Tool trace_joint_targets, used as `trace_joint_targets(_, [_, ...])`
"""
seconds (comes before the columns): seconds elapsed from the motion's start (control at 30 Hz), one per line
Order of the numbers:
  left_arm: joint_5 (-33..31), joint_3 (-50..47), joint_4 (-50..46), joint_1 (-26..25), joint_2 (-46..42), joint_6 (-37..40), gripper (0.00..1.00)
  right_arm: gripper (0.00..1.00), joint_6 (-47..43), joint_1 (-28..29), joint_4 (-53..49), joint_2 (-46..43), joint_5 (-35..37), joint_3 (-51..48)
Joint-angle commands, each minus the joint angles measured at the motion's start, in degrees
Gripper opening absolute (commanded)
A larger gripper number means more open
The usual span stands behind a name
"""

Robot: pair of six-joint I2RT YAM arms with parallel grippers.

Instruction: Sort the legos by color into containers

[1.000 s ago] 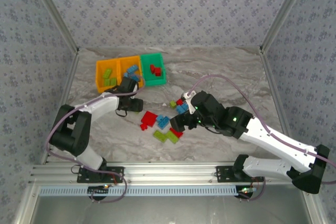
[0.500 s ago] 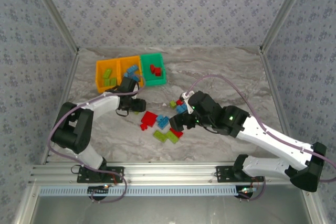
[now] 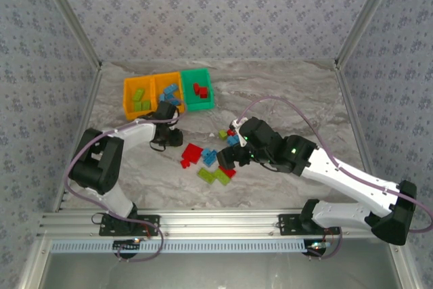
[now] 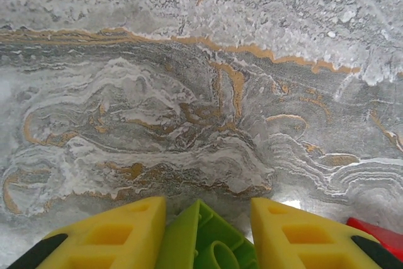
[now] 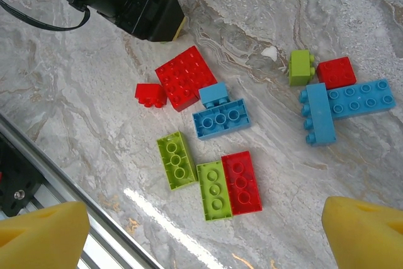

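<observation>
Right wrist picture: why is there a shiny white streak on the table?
Right wrist view: light glaring off the glossy table, near two lime green bricks; left wrist view: a smaller bright spot beside the lime green brick in the left gripper.

Three bins sit joined in a row at about ten o'clock on the table: two orange bins and one green bin. Loose near the middle lie four red bricks, four blue bricks and three lime bricks. A fourth lime brick shows close up at six o'clock in the left wrist view. The bricks inside the bins are too small to count surely.
</observation>
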Motion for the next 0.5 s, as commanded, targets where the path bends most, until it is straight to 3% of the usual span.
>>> trace_joint_targets(0.0, [-1.96, 1.44, -2.01, -0.18, -4.73, -1.70, 0.29, 0.98, 0.90, 0.28, 0.13, 0.15, -0.41, 2.29])
trace_joint_targets(0.13, [-11.08, 6.79, -3.97, 2.44, -7.78, -2.45, 0.27, 0.98, 1.02, 0.26, 0.38, -0.10, 0.97, 2.47])
trace_joint_targets(0.27, [-17.87, 14.86, -4.12, 8.45, -4.51, -2.35, 0.27, 0.98, 1.38, 0.29, 0.37, 0.11, 1.35, 2.09])
trace_joint_targets(0.47, [-17.41, 30.00, -3.14, 16.29, 7.45, -2.47, 0.28, 0.98, 2.00, 0.32, -0.32, -0.46, 1.12, 1.50])
